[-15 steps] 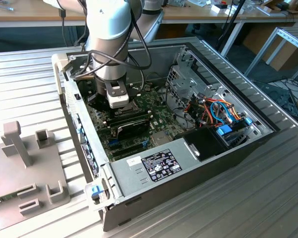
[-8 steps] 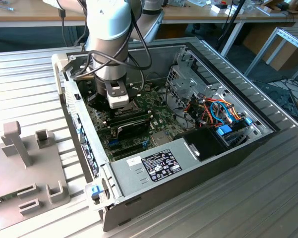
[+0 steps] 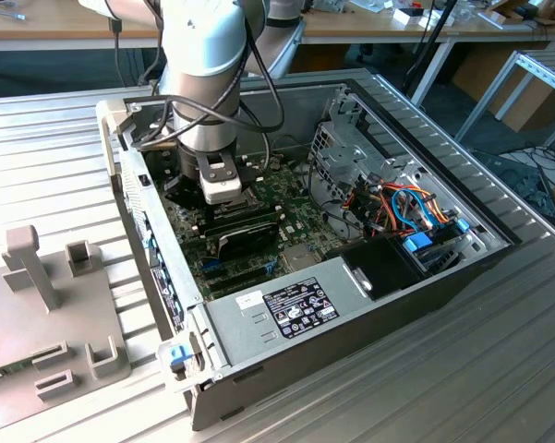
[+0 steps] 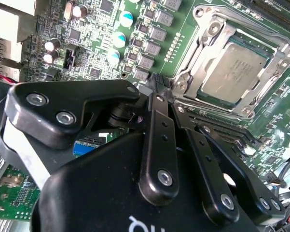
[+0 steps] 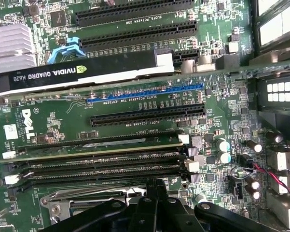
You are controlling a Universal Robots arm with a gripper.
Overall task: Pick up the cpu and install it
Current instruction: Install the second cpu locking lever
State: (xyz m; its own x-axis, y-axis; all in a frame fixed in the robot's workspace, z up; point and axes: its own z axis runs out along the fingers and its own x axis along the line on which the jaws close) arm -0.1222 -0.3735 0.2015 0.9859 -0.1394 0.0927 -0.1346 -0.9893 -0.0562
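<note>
Your claw (image 4: pixel 157 82) hangs with its fingers drawn together on nothing, and just beyond its tips, close but not touching, the cpu (image 4: pixel 234 72) lies flat in its socket (image 4: pixel 202 34) inside the hinged metal frame.

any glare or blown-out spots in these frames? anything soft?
Second wrist view: cpu lid catches a pale sheen, the gripper housing up close looks soft. First wrist view: heatsink washed nearly white. Exterior view: even light, shadow inside the case.
</note>
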